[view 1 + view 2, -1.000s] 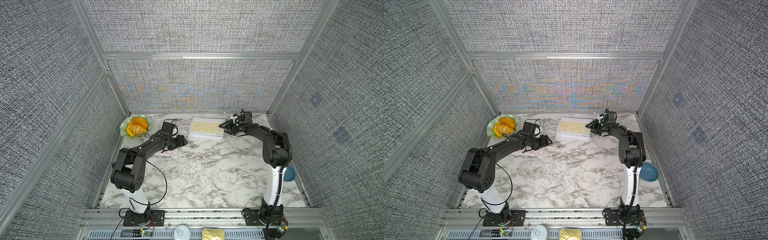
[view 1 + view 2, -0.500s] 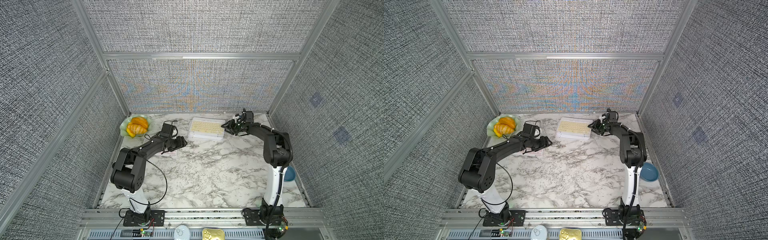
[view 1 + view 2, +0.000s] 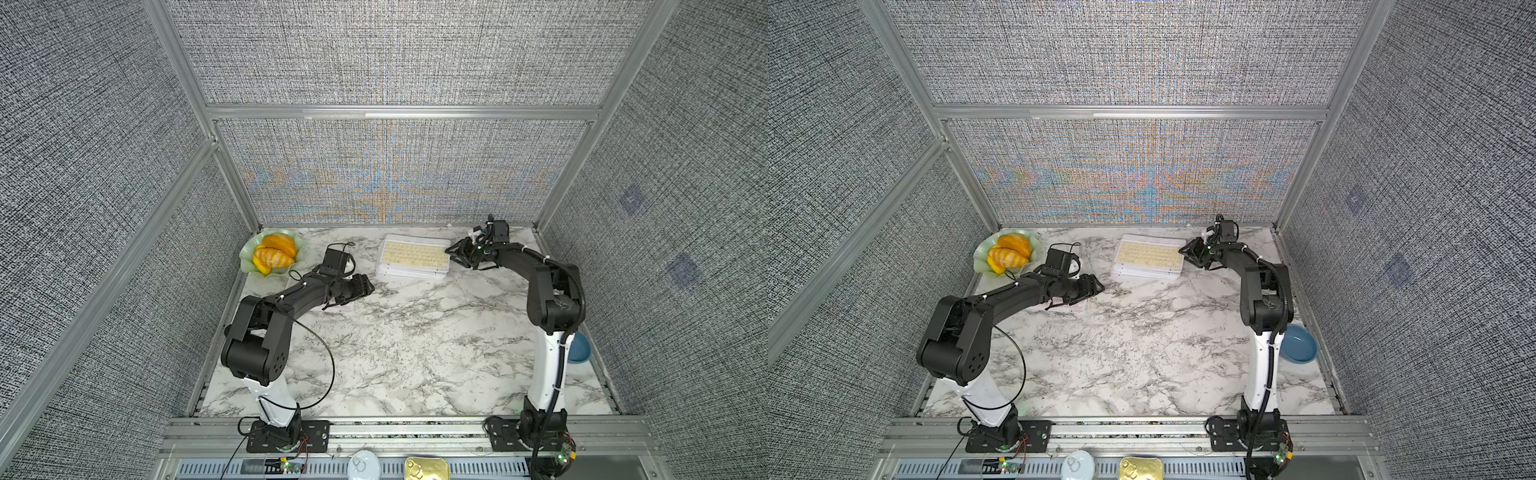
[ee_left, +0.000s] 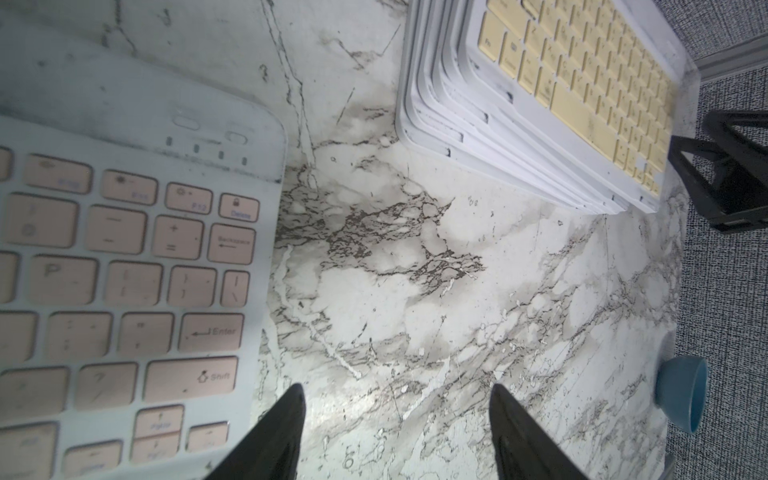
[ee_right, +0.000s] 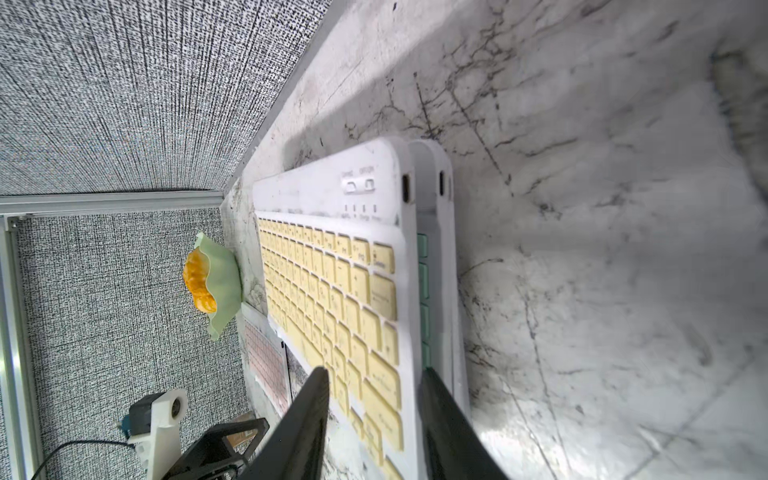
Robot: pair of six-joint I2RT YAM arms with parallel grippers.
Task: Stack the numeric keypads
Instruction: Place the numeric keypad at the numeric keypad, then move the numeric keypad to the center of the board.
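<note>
We see the left end effector (image 4: 395, 390) open beside the lone pink keypad (image 4: 124, 270) on the counter (image 4: 395, 270), probably to grab it, while the right end effector (image 5: 374, 374), jaws parted, straddles the yellow-topped stack (image 3: 413, 259) at its edge.

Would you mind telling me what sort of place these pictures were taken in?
Most likely a robot lab test cell: a left arm and right arm bolted to an aluminium rail, grey fabric panels walling in a marble-patterned tabletop, and a stack of keypads set out as props.
</note>
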